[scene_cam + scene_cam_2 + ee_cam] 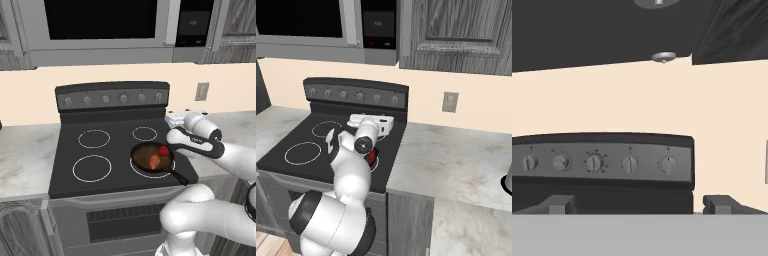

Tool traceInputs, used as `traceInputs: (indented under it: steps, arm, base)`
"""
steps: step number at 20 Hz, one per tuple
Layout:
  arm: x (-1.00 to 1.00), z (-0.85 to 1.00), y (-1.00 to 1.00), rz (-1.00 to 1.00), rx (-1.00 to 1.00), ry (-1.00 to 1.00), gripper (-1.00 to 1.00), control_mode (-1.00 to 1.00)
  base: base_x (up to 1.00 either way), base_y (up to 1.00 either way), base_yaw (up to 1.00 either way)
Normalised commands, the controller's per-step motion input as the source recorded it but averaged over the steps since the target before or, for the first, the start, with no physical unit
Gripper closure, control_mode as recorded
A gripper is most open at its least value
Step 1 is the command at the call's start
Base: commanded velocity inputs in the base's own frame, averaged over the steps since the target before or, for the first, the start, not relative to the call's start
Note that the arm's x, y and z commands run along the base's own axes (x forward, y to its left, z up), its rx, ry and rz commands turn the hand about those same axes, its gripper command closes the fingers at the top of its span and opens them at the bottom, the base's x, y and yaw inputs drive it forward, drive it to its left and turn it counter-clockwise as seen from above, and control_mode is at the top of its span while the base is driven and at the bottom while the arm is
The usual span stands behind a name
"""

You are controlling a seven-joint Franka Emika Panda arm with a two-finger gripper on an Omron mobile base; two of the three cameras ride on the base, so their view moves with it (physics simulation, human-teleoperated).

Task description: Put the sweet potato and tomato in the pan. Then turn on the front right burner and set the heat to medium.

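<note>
- Left base view: the pan (152,159) sits on the black glass stovetop (117,150), over the front right burner (141,171), whose white outline peeks out at the pan's near left edge. Its short black handle points toward the front right corner of the stove.
- The sweet potato (155,161) lies inside the pan, near the middle of the brownish floor.
- The tomato (163,150) is also inside the pan, at the far right side, just beside the sweet potato; I cannot tell whether the two touch.
- The gripper (172,120) is raised above the back right part of the stovetop, apart from the pan, and points toward the control panel (112,98).
- Hand view: the two dark fingertips (559,205) stand far apart at the bottom edge, so the jaws are wide open with nothing between them. Ahead is the row of five knobs (594,162) on the panel, with the cream wall above it.
- Right base view: the arm hides most of the pan; a bit of red shows beside the wrist. The grey marbled desk (456,160) stretches to the right of the stove.
</note>
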Motion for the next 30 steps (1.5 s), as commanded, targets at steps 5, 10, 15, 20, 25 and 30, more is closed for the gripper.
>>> traceInputs:
  steps: [5,10,15,20,25,30]
  arm:
    - [0.05,0.21,-0.08,0.0,0.0,-0.02,-1.0,-1.0]
    - [0.04,0.16,-0.09,0.0,0.0,0.0,-1.0,-1.0]
    - [0.05,0.15,-0.01,0.0,0.0,0.0,-1.0,-1.0]
    - [0.08,0.16,0.0,0.0,-0.02,0.0,-1.0,-1.0]
    - [0.3,0.02,0.0,0.0,-0.03,0.02,-1.0,-1.0]
    - [0.31,0.0,0.0,0.0,-0.06,0.0,-1.0,-1.0]
  base:
    - [0.0,0.0,0.0]
    - [0.0,0.0,0.0]
    - [0.0,0.0,0.0]
    - [0.0,0.0,0.0]
    - [0.0,0.0,0.0]
    - [0.0,0.0,0.0]
